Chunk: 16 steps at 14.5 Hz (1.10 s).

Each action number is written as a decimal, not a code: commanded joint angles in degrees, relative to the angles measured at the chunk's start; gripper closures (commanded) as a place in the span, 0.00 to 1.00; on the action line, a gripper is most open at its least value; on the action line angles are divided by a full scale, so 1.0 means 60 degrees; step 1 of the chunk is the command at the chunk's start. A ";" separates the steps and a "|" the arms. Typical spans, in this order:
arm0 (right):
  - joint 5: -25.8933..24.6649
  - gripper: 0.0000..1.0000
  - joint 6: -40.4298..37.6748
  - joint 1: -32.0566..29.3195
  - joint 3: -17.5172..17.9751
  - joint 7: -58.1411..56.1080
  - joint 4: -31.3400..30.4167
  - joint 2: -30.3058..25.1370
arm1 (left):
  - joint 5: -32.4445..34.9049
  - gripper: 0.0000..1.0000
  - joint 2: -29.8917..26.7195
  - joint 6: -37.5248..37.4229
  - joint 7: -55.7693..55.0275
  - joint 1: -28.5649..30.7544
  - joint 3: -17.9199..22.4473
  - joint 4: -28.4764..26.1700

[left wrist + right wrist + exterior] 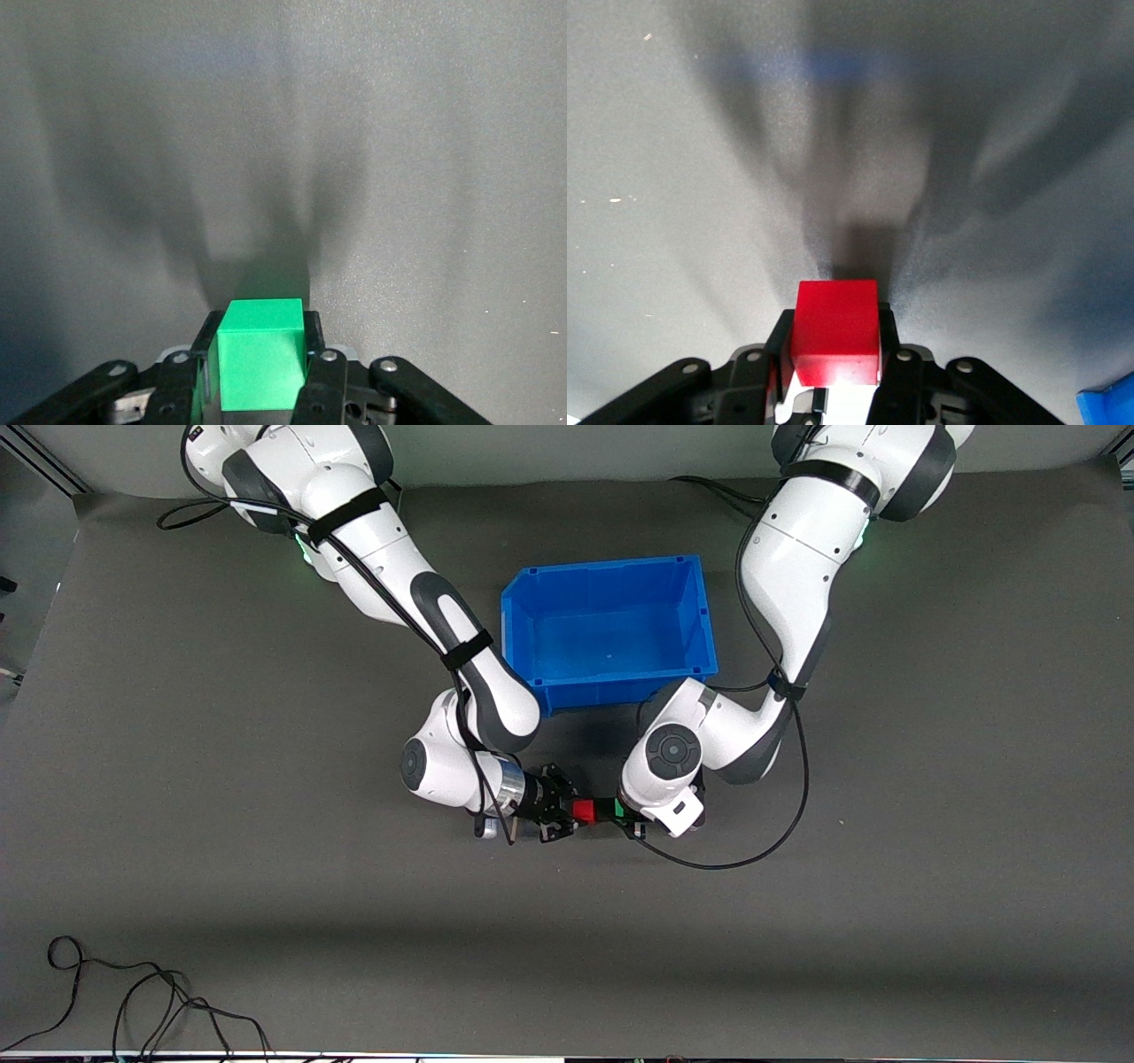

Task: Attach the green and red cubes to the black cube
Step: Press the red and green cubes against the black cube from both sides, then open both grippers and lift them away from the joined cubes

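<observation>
Grey matting covers the table, with a blue bin as the one landmark. Nearer the front camera than the bin, the two grippers meet. The right gripper is clamped on the red cube, and the left gripper is clamped on the green cube. Between the two coloured cubes lies a dark gap where the black cube would sit, but it cannot be made out. Both cubes look gathered and lined up; whether they are joined yet cannot be told.

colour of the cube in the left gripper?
Bright green cube, clamped in the left gripper; clearest in the left wrist view.
</observation>
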 commanded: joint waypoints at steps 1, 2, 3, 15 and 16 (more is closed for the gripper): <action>0.0168 0.73 0.0093 0.0189 -0.0073 0.0238 0.0311 0.0145 | 0.0191 0.11 0.0065 -0.0147 0.0012 -0.0187 0.0083 0.0271; 0.0154 0.73 0.0093 0.0189 -0.0073 0.0238 0.0311 0.0159 | 0.0206 0.00 0.0051 -0.0147 -0.0002 -0.0187 0.0083 0.0271; 0.0139 0.73 0.0093 0.0189 -0.0073 0.0238 0.0297 0.0159 | 0.0206 0.00 0.0051 -0.0133 -0.0002 -0.0187 0.0083 0.0271; 0.0124 0.70 0.0210 0.0336 -0.0059 0.0238 0.0268 0.0321 | 0.0221 0.00 -0.0856 -0.0966 0.0261 0.0617 0.0128 0.0285; 0.0124 0.70 0.0210 0.0336 -0.0059 0.0238 0.0282 0.0320 | 0.0221 0.00 -0.1090 -0.1127 0.0305 0.0734 0.0127 0.0285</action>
